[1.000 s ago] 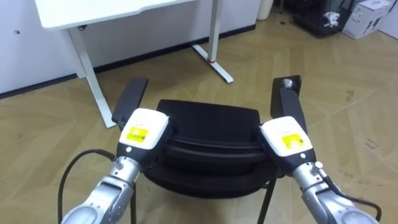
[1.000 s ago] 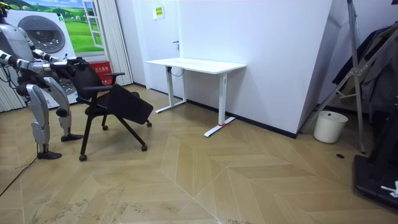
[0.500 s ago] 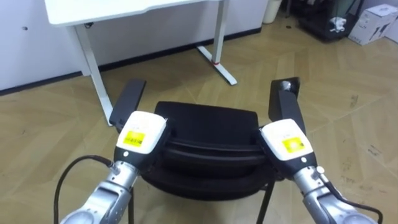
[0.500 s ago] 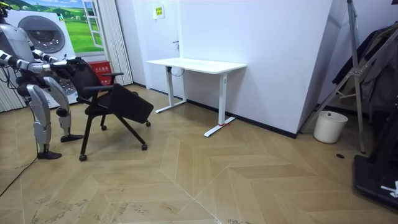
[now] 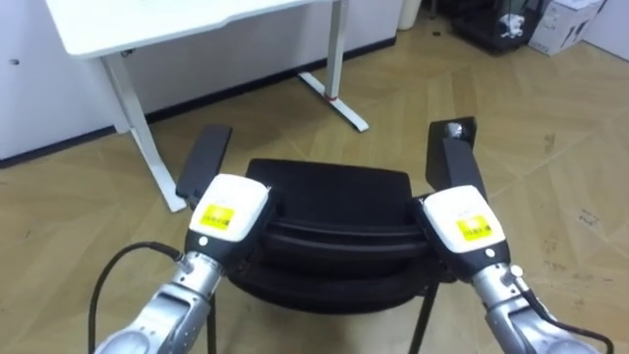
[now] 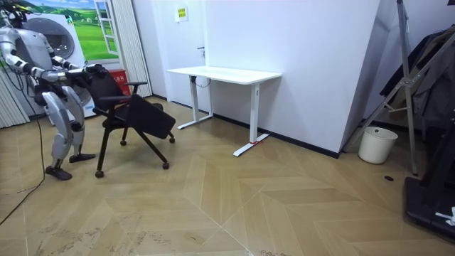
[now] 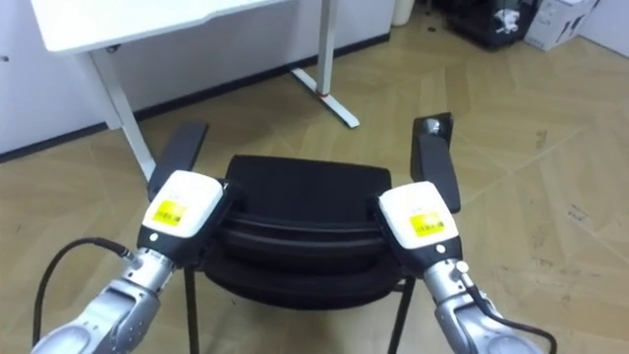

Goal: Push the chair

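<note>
Just in front of the robot, on the wooden floor [image 5: 560,187], stands the black chair [image 5: 329,211], its seat turned away toward the white desk [image 5: 147,25], which is farther off on the left. The left hand [image 5: 224,211] lies against the backrest's left edge and the right hand [image 5: 464,224] against its right edge. Whether either hand grips the chair cannot be told.
</note>
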Motion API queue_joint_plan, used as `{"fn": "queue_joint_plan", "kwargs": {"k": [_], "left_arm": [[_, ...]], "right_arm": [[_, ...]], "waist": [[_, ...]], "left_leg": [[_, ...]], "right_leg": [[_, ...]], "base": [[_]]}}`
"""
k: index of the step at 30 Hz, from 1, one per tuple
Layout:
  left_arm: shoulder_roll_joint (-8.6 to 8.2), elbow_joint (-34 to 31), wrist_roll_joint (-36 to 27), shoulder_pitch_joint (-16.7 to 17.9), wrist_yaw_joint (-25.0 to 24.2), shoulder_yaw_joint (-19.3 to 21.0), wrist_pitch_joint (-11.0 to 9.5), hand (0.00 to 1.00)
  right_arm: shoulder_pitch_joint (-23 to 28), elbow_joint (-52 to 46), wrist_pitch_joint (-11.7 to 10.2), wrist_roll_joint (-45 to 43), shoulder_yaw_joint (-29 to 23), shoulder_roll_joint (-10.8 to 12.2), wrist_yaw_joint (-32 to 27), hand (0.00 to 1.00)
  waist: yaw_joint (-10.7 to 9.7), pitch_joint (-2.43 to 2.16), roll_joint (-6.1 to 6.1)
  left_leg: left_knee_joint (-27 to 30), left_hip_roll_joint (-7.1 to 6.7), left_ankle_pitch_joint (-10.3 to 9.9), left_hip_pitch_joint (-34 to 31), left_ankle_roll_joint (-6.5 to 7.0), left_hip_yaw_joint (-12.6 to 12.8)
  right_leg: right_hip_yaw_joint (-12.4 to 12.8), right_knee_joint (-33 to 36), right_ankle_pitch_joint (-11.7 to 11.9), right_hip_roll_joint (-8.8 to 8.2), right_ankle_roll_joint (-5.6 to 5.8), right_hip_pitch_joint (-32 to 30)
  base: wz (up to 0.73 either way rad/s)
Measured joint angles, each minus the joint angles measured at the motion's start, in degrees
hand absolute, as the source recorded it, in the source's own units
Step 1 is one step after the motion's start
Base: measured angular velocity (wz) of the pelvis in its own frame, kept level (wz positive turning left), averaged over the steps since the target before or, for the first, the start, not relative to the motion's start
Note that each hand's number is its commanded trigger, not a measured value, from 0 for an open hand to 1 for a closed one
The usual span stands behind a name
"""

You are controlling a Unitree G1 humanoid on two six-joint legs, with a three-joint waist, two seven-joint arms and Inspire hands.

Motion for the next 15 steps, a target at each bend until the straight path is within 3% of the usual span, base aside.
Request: {"fn": "queue_joint_plan", "kwargs": {"k": [1,2,4,6,7,9,11,14,15], "left_arm": [[0.16,0.02,0.0,-0.15,0.12,-0.01,-0.07,1.0],[0.76,0.04,0.0,-0.22,0.77,0.0,-0.27,1.0],[1.13,0.26,-0.03,-0.21,1.68,0.07,-0.67,1.0],[0.83,1.16,-0.09,-0.11,2.34,0.06,-0.93,1.0],[0.79,1.26,-0.28,-0.07,2.4,0.05,-0.94,1.0],[0.72,1.51,-0.71,-0.07,2.42,0.11,-1.0,1.0],[0.71,1.64,-1.52,-0.2,2.42,0.12,-1.01,1.0],[0.0,2.15,-1.6,-0.37,2.56,0.68,-1.01,1.0],[-0.26,2.38,-1.6,-0.35,2.55,0.97,-1.01,1.0]], "right_arm": [[0.09,-0.09,0.16,0.02,0.01,0.13,-0.14,1.0],[0.21,-0.54,0.26,0.02,-0.01,0.18,-0.23,1.0],[0.26,-1.14,0.39,0.02,0.0,0.29,-0.24,1.0],[0.53,-1.29,0.38,-0.02,0.0,0.28,0.05,1.0],[0.53,-1.42,0.38,-0.02,0.0,0.26,0.21,1.0],[0.56,-2.12,0.27,-0.18,-0.08,0.11,0.9,1.0],[0.55,-3.07,0.24,-0.68,-0.63,0.07,1.77,1.0],[-0.2,-3.71,0.14,-0.97,-0.85,-0.27,3.05,1.0],[-0.31,-3.9,0.17,-0.97,-0.86,-0.39,3.9,1.0]], "waist": [[-0.17,0.14,0.29],[-0.12,0.29,0.68],[-0.04,0.56,1.1],[-1.32,0.53,1.17],[-1.86,0.51,1.14],[-2.85,0.35,0.79],[-3.48,-0.1,1.16],[-3.04,-0.29,1.58],[-2.7,-0.39,1.92]], "left_leg": [[-0.23,0.22,0.0,0.1,0.02,-0.13],[-0.5,0.49,-0.13,0.16,0.19,-0.22],[-0.9,0.48,-0.21,0.95,0.32,-0.48],[-1.7,-0.11,-0.65,2.39,0.51,-1.75],[-1.77,-0.32,-0.86,2.77,0.5,-2.3],[-1.72,-1.19,-1.95,4.18,0.19,-4.38],[-1.37,-1.05,-2.77,4.31,-0.42,-6.2],[-1.85,0.27,-4.29,6.55,-1.92,-7.38],[-1.78,1.14,-5.05,7.33,-2.57,-8.12]], "right_leg": [[0.12,-0.3,-0.9,1.06,0.01,-0.98],[0.35,-2.41,-1.79,3.21,-0.03,-3.17],[0.74,-8.46,-1.65,6.56,-0.37,-5.78],[1.15,-20.81,1.46,10.1,-1.94,-6.39],[1.23,-23.44,2.81,10.63,-2.0,-6.32],[1.17,-30.17,8.35,11.4,-3.85,-5.57],[1.15,-30.9,11.1,11.93,-4.96,-4.78],[0.91,-28.71,11.56,13.55,-5.52,-3.82],[0.33,-27.01,10.75,14.08,-5.88,-3.56]], "base": [[0.05],[0.06],[0.13],[0.42],[0.52],[0.49],[0.45],[0.21],[0.24]]}}
